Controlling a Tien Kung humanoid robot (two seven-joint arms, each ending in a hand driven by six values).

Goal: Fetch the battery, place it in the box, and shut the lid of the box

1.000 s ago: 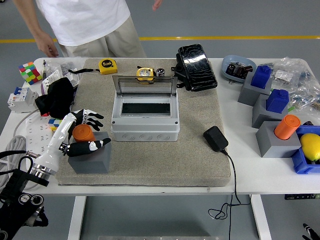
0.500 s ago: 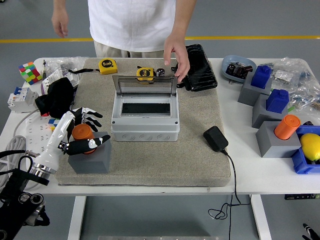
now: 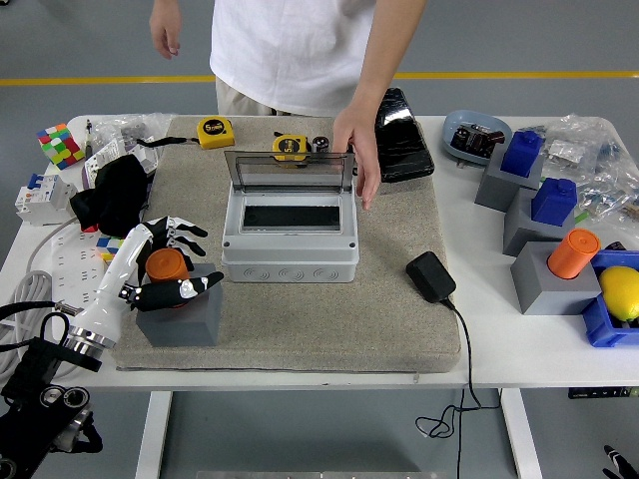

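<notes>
The orange cylindrical battery (image 3: 164, 264) stands upright on a grey block (image 3: 185, 317) at the mat's left. My left hand (image 3: 198, 257) is open around it, fingers behind and thumb in front, with small gaps showing. The grey box (image 3: 290, 249) sits mid-mat with its clear lid (image 3: 288, 170) raised upright at the back. A person's hand (image 3: 357, 150) rests at the lid's right edge. Only a black sliver of my right hand (image 3: 616, 462) shows at the bottom right corner.
A black adapter (image 3: 430, 276) with its cable lies right of the box. Two tape measures (image 3: 215, 131) and a black pouch (image 3: 402, 135) sit behind it. Grey stands with blue and orange parts (image 3: 572, 253) crowd the right; a black cloth (image 3: 117, 193) and a colour cube (image 3: 59, 145) are at the left.
The person stepped to the right behind the table and brought a hand down to the lid's right edge. My left hand shifted only slightly around the battery.
</notes>
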